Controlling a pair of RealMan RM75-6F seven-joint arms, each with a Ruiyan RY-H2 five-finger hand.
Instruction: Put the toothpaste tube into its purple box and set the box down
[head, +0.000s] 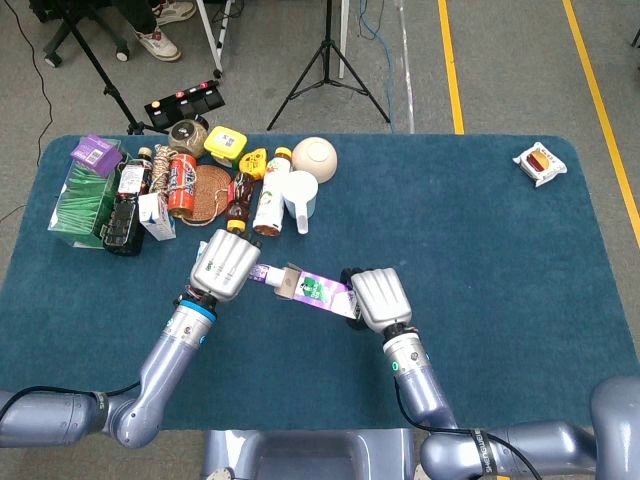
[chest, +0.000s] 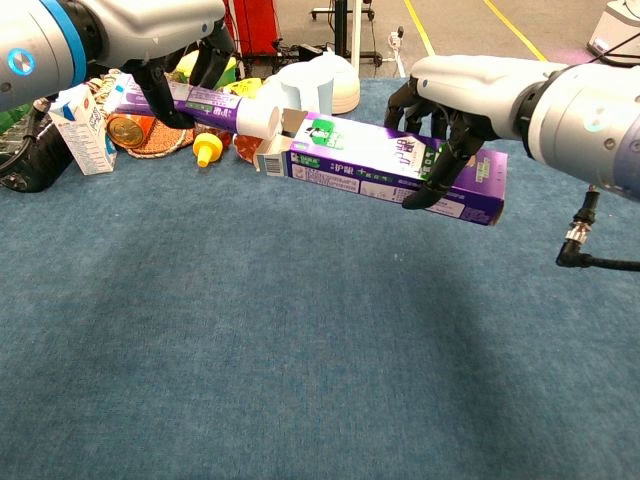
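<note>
Over blue table (head: 520, 300), mid-frame, my left hand (head: 226, 268) grips toothpaste tube (chest: 200, 103); right hand (head: 377, 297) clamps purple box (chest: 385, 165), cap at its open flaps.

Left robot hand (head: 227, 268) and right robot hand (head: 375, 297) raised over table, fingers curled in grasp, nearly meeting.

Toothpaste tube (chest: 205, 103) cap meets purple box (chest: 385, 165) mouth, box rightward.

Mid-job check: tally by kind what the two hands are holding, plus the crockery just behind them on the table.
Toothpaste tube: 1
Purple box: 1
Mug: 1
Bowl: 1
Total: 4
</note>
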